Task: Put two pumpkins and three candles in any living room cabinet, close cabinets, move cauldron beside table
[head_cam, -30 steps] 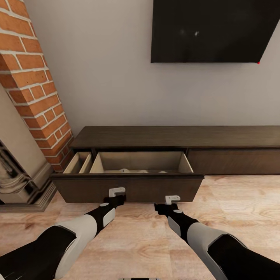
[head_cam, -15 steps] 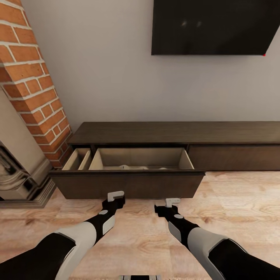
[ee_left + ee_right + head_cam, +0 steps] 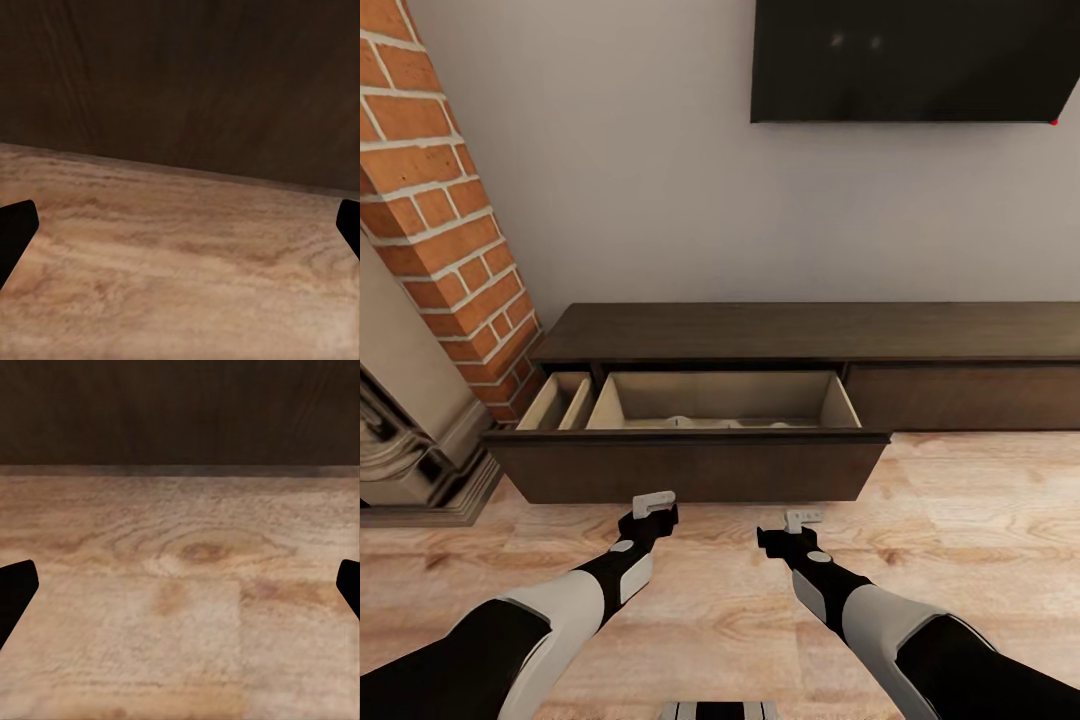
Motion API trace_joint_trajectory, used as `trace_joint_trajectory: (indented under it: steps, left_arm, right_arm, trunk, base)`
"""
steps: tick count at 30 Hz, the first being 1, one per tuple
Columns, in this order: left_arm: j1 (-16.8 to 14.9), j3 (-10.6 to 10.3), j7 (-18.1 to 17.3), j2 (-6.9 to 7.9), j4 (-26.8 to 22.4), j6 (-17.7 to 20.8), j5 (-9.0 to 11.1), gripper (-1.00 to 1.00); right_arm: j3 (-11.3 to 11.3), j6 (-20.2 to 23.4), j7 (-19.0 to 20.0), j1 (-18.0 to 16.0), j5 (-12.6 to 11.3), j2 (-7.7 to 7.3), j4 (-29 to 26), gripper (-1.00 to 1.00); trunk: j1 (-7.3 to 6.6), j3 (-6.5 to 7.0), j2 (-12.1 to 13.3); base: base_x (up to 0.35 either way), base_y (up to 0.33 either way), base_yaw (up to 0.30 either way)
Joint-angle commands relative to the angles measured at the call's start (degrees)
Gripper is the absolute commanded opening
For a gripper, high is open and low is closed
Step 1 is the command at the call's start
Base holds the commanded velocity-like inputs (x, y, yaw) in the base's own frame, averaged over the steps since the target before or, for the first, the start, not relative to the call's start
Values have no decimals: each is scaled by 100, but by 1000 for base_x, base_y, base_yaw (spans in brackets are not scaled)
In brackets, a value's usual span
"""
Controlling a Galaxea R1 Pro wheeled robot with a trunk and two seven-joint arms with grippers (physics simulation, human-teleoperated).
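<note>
Left gripper: low over the plank floor, just short of the drawer front; in the left wrist view its dark fingers sit at the two edges of the picture, wide apart, with nothing between them.
Right gripper: beside the left one, also above the floor and a little further back from the drawer; its fingers are likewise spread wide and empty.
Drawer front: a dark-brown panel, pulled out toward the robot; it stands directly ahead of both grippers and fills the far part of both wrist views above the floor.
Drawer interior: pale beige, open at the top; a few small pale shapes peek over the front edge, too hidden to tell what they are.
Side compartment: a narrower beige section to the left, also drawn out.
Cabinet: long, low and dark, set against the grey wall; its right-hand front is closed.
Brick fireplace: just left of the cabinet, with a pale stone base on the floor.
Black screen: on the wall above the cabinet.
</note>
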Motion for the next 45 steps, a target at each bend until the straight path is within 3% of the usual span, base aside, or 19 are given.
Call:
trace_joint_trajectory:
  steps: [1,16,45]
  left_arm:
    - [-5,-49,20,-3,13,-22,31,100]
    - [-5,-49,22,12,30,-13,32,100]
    - [-4,-54,22,39,39,-15,32,100]
  right_arm:
    - [49,-15,-20,-3,-33,2,4,100]
    - [44,-15,-26,-3,10,2,4,100]
    - [49,-15,-26,-3,10,1,4,100]
  trunk:
    - [-1,-4,-2]
    - [-1,-4,-2]
    - [-1,-4,-2]
  base:
    - [0,0,0]
    - [231,-18,0]
    - [99,-4,0]
